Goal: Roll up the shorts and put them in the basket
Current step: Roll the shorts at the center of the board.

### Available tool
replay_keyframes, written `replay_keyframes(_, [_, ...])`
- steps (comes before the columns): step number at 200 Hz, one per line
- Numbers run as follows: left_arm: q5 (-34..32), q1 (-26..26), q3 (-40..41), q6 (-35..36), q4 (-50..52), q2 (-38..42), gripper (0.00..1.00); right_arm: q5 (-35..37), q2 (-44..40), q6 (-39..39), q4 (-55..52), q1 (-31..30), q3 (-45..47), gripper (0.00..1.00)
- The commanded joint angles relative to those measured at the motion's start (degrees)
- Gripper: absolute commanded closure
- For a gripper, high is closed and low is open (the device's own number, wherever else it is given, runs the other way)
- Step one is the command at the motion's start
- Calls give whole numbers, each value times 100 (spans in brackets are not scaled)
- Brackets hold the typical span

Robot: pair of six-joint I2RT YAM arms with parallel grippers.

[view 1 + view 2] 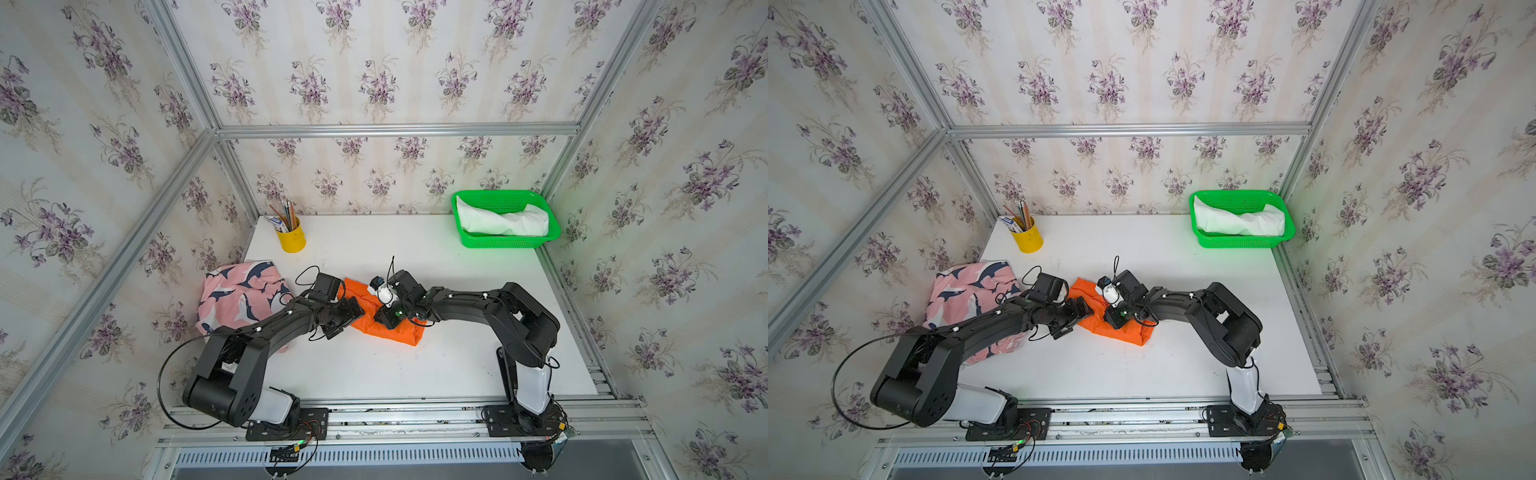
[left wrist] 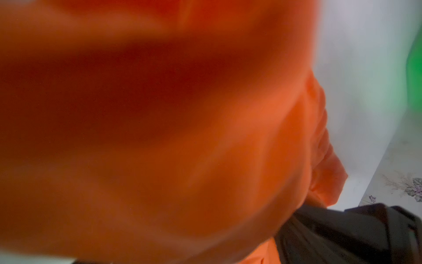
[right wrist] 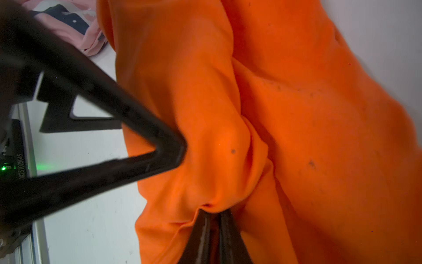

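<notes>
The orange shorts (image 1: 384, 334) (image 1: 1115, 330) lie bunched mid-table. My right gripper (image 3: 213, 217) (image 1: 384, 322) is shut on a raised fold of them. My left gripper (image 1: 347, 318) (image 3: 146, 137) sits at their left edge; the right wrist view shows its two fingers apart, one fingertip (image 3: 178, 148) against the cloth. Blurred orange cloth (image 2: 159, 114) fills the left wrist view and hides the jaws there. The pink shark-print shorts (image 1: 239, 299) (image 3: 68, 20) lie crumpled at the table's left edge, partly under my left arm. The white shorts (image 1: 503, 222) lie in the green basket (image 1: 505, 243).
A yellow cup (image 1: 293, 239) of pencils stands at the back left corner. The green basket sits at the back right corner against the wall. Wallpapered walls and aluminium frame rails close the table in on three sides.
</notes>
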State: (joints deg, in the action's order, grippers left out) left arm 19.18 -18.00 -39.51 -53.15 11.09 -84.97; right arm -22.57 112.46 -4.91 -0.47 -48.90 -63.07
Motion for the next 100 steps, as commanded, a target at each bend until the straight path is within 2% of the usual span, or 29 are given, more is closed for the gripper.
replay_keyframes(1, [-706,51,48,-95,-234,-192,15,-257,62,202,-1434,-31,180,86])
replay_keyframes(13, [-806,90,106,-160,-358,-214,21,-248,24,251,-1494,-31,234,85])
replay_keyframes(31, [-772,118,89,-181,-393,-244,39,-125,-66,230,-1543,-27,263,85])
replay_keyframes(50, [-714,108,63,-146,-206,-152,55,402,-254,52,-1585,-36,208,82])
replay_keyframes(75, [-667,110,66,-33,140,18,62,1416,-905,-183,-1706,-224,71,71])
replay_keyframes(100, [-525,107,73,43,403,117,62,2912,-1442,50,-1859,-985,-101,50])
